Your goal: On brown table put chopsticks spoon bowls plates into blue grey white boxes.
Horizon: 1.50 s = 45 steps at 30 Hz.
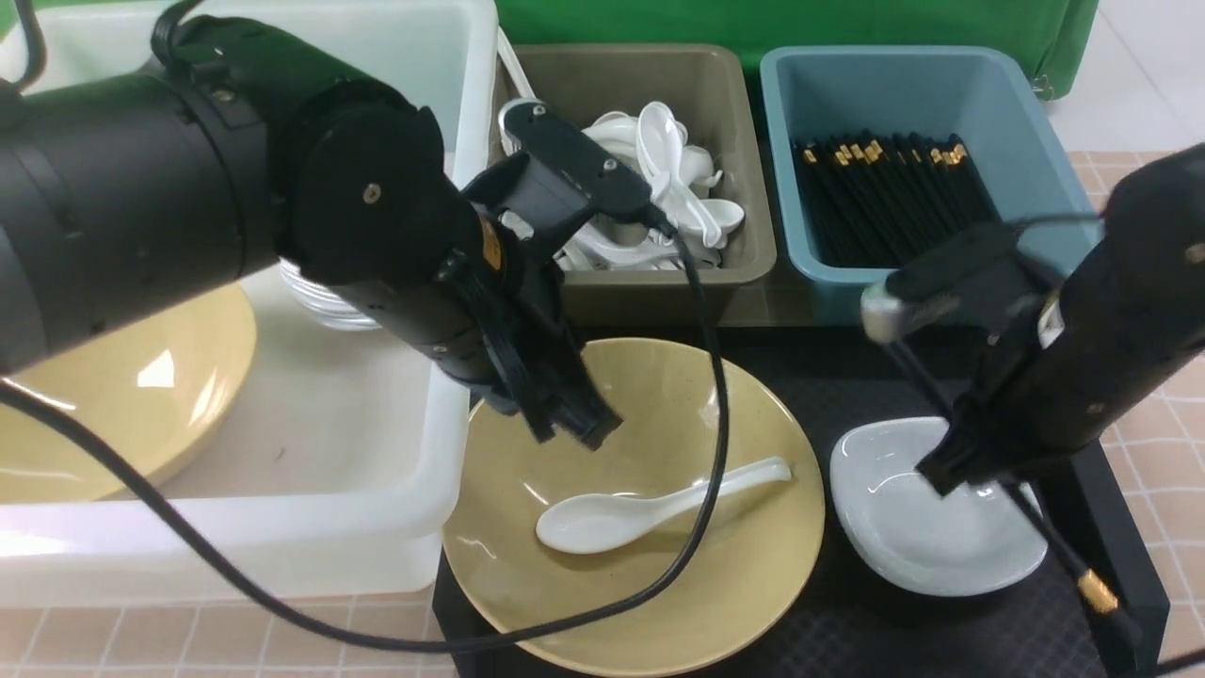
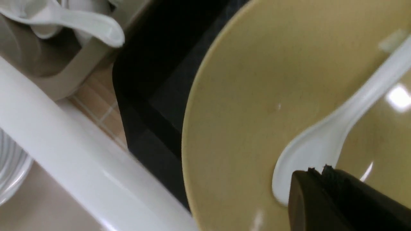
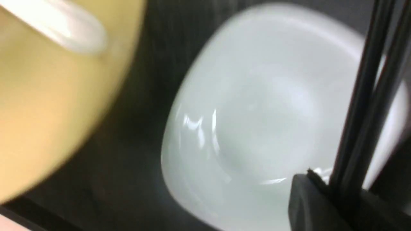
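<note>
The left arm angles down with its jaws shut, while the right arm's jaws point down, nearly closed.

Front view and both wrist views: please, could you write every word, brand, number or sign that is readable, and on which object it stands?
There is no text that I can read in any view.
The left arm has small pale marks near its gripper, too small to read.

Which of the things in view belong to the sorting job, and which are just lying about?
Part of the job:
- chopsticks, in the right gripper
- spoon
- yellow bowl
- white plate
- blue box, grey box, white box
- black tray

Just lying about:
- green cloth
</note>
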Each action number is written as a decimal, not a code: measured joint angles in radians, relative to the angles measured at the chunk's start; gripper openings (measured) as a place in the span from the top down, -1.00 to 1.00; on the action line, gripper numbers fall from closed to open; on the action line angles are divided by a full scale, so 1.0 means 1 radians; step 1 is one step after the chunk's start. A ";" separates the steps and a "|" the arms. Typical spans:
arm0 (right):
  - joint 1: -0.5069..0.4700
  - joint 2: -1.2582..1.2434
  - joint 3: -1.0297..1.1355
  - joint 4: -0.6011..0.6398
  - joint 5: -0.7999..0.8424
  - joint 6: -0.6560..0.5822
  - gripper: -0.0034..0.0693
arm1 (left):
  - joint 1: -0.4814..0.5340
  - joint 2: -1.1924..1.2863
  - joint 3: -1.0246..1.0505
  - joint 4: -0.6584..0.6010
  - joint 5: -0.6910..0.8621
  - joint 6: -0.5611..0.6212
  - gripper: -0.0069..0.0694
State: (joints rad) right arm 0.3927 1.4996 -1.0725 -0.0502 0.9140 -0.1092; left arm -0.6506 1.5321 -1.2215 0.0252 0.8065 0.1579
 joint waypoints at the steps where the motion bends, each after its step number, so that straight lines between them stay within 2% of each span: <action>1: 0.000 -0.010 -0.009 -0.002 -0.004 0.000 0.68 | 0.000 0.005 -0.002 0.000 -0.012 -0.005 0.81; 4: -0.010 -0.012 -0.132 -0.038 -0.046 -0.002 0.68 | 0.003 0.085 -0.078 -0.005 -0.069 -0.024 0.81; 8: -0.055 0.051 -0.275 -0.042 -0.073 -0.004 0.68 | 0.027 0.179 -0.233 -0.025 -0.053 -0.025 0.81; 15: -0.182 0.338 -0.692 -0.041 -0.009 -0.008 0.68 | 0.134 0.335 -0.543 -0.135 0.052 0.048 0.81; 16: -0.204 0.418 -0.802 -0.033 0.018 -0.006 0.68 | 0.151 0.351 -0.586 -0.165 0.077 0.066 0.81; 18: -0.235 0.563 -1.001 -0.006 0.061 0.005 0.68 | 0.170 0.362 -0.609 -0.210 0.105 0.099 0.81; 19: -0.235 0.563 -1.001 -0.006 0.065 0.006 0.68 | 0.170 0.362 -0.610 -0.210 0.108 0.099 0.81; 20: -0.258 0.670 -1.149 0.017 0.099 0.016 0.68 | 0.175 0.363 -0.612 -0.229 0.131 0.123 0.81; 21: -0.258 0.682 -1.165 0.019 0.102 0.016 0.68 | 0.176 0.364 -0.613 -0.230 0.138 0.125 0.81; 24: -0.285 0.861 -1.400 0.033 0.144 0.042 0.68 | 0.176 0.365 -0.614 -0.234 0.189 0.157 0.81; 29: -0.303 0.953 -1.475 0.038 0.166 0.109 0.66 | 0.176 0.365 -0.614 -0.235 0.217 0.168 0.81; 32: -0.310 0.965 -1.478 0.038 0.198 0.109 0.48 | 0.176 0.365 -0.615 -0.235 0.225 0.170 0.81; 33: -0.310 0.965 -1.478 0.038 0.219 0.109 0.31 | 0.176 0.365 -0.615 -0.235 0.225 0.172 0.81; 34: -0.310 0.963 -1.478 0.038 0.222 0.109 0.29 | 0.176 0.365 -0.615 -0.235 0.225 0.173 0.81; 36: -0.310 0.951 -1.479 0.040 0.288 0.100 -0.08 | 0.176 0.364 -0.615 -0.235 0.237 0.180 0.81; 40: -0.310 0.881 -1.449 0.101 0.333 0.039 -0.49 | 0.176 0.321 -0.582 -0.218 0.261 0.183 0.81; 42: -0.310 0.839 -1.418 0.140 0.334 0.009 -0.55 | 0.177 0.288 -0.549 -0.207 0.263 0.183 0.81; 45: -0.284 0.670 -1.269 0.202 0.334 -0.115 -0.61 | 0.198 0.158 -0.411 -0.197 0.258 0.184 0.81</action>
State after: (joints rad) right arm 0.1082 2.1694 -2.3419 0.1521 1.2475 -0.2244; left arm -0.4529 1.6902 -1.6330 -0.1721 1.0648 0.3418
